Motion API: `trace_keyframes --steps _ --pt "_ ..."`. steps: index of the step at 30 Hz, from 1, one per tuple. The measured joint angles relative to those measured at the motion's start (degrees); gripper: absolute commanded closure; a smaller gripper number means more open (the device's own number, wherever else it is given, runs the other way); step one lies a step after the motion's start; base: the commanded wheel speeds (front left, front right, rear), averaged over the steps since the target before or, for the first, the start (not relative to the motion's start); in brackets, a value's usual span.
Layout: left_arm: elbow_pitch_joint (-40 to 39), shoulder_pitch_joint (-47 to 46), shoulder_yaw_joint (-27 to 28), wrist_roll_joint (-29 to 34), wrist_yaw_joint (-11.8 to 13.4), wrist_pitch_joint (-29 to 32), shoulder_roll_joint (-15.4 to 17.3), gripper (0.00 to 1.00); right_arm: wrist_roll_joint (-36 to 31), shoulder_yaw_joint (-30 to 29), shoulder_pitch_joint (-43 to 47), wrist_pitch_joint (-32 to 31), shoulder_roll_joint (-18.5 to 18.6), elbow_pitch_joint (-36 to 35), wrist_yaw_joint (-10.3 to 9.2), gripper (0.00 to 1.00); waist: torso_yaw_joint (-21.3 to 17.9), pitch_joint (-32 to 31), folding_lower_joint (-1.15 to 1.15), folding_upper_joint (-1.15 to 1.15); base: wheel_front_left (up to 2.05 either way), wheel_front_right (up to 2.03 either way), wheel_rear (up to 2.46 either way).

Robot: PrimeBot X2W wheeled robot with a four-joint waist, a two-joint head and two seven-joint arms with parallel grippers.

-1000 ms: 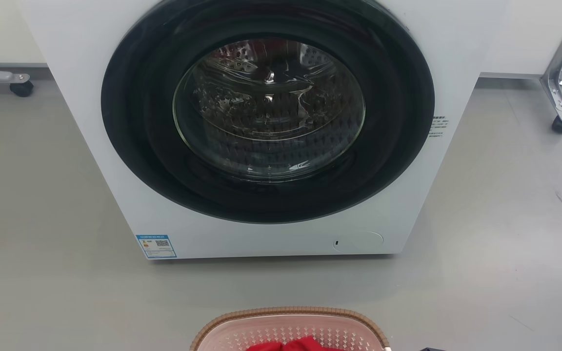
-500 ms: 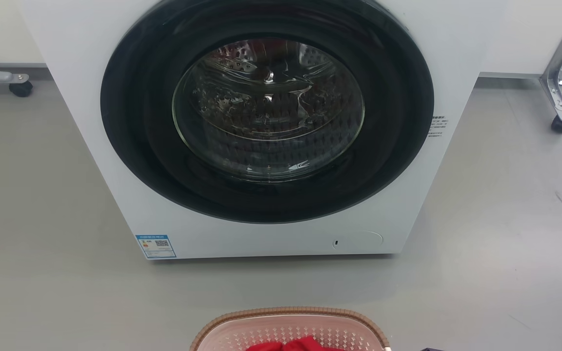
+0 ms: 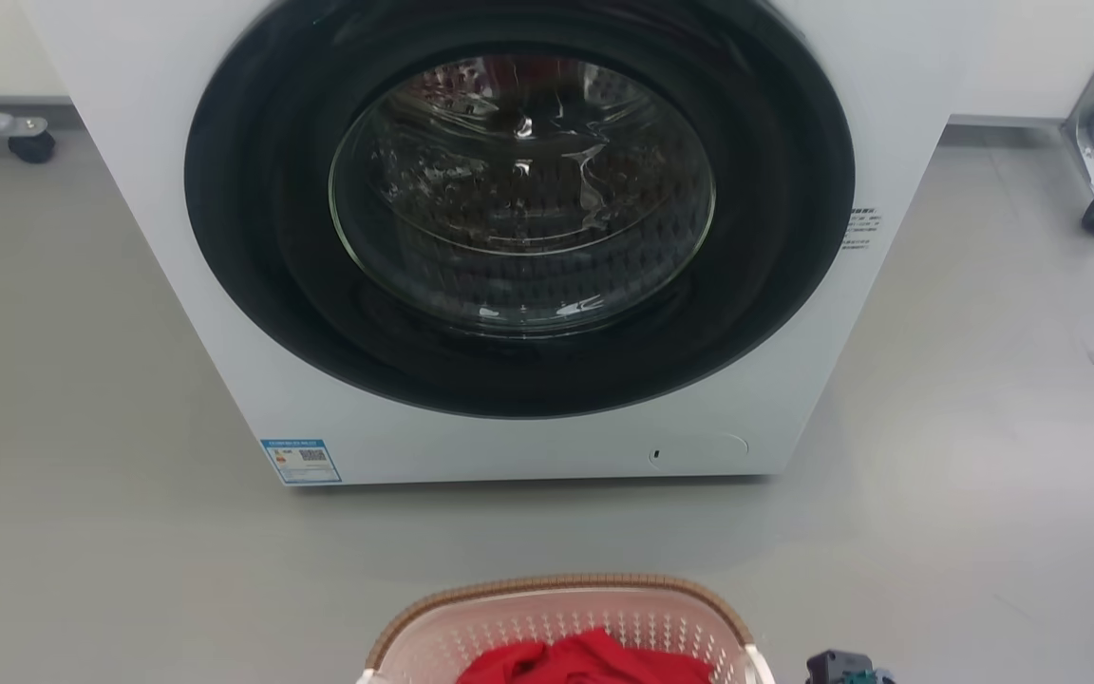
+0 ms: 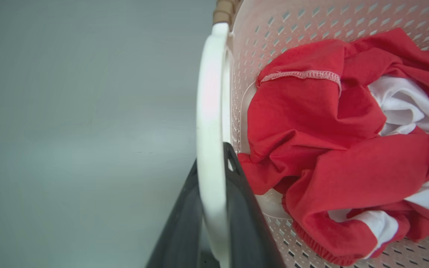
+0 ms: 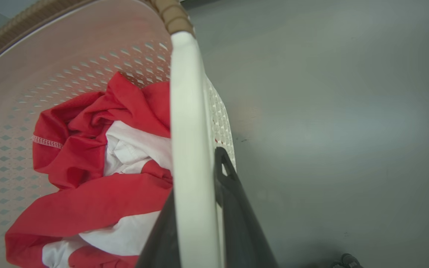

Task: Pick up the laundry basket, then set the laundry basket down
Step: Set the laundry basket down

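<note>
Grey floor (image 3: 984, 427) in front of the washer (image 3: 528, 237), with the laundry basket (image 3: 556, 584) near its door, red clothes (image 4: 311, 123) inside. Left end effector (image 4: 212, 163) and right end effector (image 5: 196, 175) each closed around a white side handle (image 4: 209, 111). Probably best: lower both evenly, level, clear of the washer.

Head camera, farther back, looks down and forward: washer (image 3: 518, 237) at twelve o'clock, laundry basket (image 3: 556, 617) at six. Wrist cameras hang close over its white handles (image 4: 210, 111), interior at three and nine; all share the red cloth (image 3: 585, 660).
</note>
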State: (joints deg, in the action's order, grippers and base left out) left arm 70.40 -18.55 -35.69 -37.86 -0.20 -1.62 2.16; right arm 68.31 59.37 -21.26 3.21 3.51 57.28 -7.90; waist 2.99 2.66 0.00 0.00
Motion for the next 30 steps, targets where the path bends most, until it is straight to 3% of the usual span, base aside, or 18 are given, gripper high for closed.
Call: trace_keyframes --steps 12,30 --pt "-1.6 -7.94 0.97 -0.12 1.75 -2.9 0.43 1.0 -0.91 0.24 -10.59 2.37 0.05 0.85 0.0 1.0 0.31 6.12 0.0 0.0 0.0 0.0 0.0" --pt "-3.3 -18.03 1.38 0.73 3.33 -6.82 0.67 1.0 -4.26 0.99 -22.75 6.04 0.29 3.59 0.01 1.0 1.4 20.51 0.01 0.01 0.0 0.0 0.0"
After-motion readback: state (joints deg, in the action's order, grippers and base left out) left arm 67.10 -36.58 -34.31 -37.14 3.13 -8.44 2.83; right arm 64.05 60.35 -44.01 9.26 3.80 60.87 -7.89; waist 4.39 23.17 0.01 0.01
